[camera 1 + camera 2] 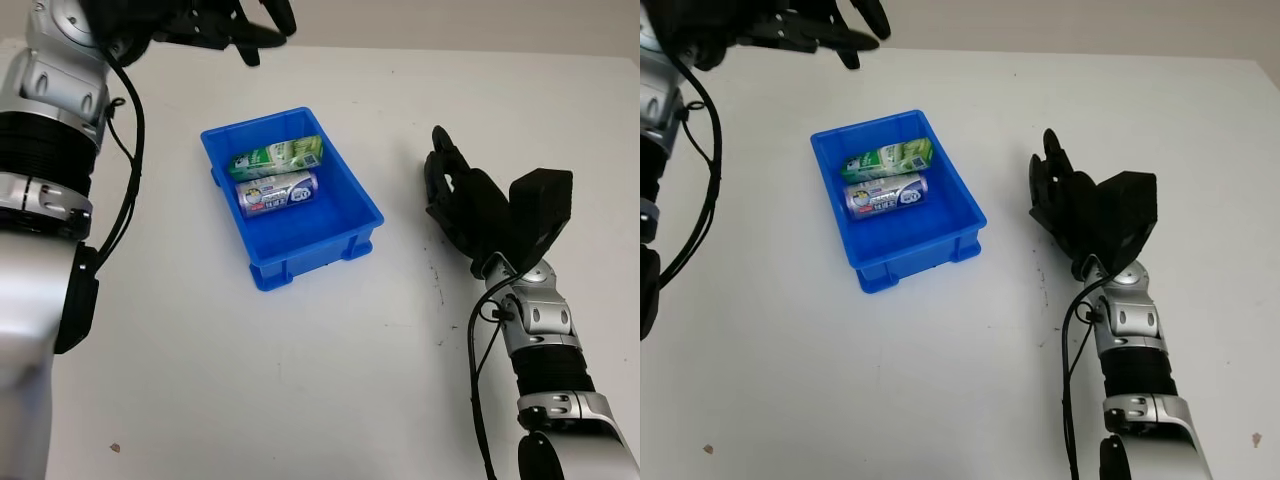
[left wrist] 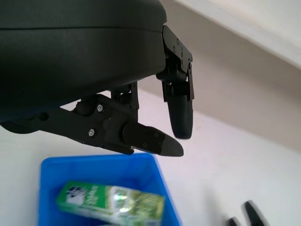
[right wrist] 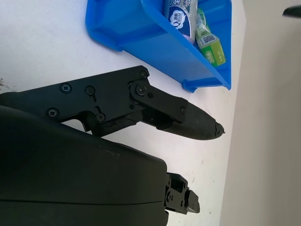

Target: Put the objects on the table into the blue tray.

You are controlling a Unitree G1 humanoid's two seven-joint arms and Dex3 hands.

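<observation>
Nearest, right of the blue tray (image 1: 362,205), the right hand (image 1: 462,195) hovers open, holding nothing. Inside the tray lie a green carton (image 1: 276,155) and a silver can (image 1: 277,192), touching. Beyond its far left, the left hand (image 1: 232,25) hangs nearly shut, empty.

**Tray at mid-bench, a hand on each side**

The tray (image 1: 290,205) sits on the bench (image 1: 300,380), a little left of centre. Inside it lie two things side by side: the carton (image 1: 276,156) toward the far wall and the can (image 1: 277,193) just in front of it, touching or nearly so. The left hand (image 1: 225,25) hangs nearly shut above the bench beyond the tray's far left corner. The right hand (image 1: 462,205) is open to the tray's right, apart from it.
</observation>
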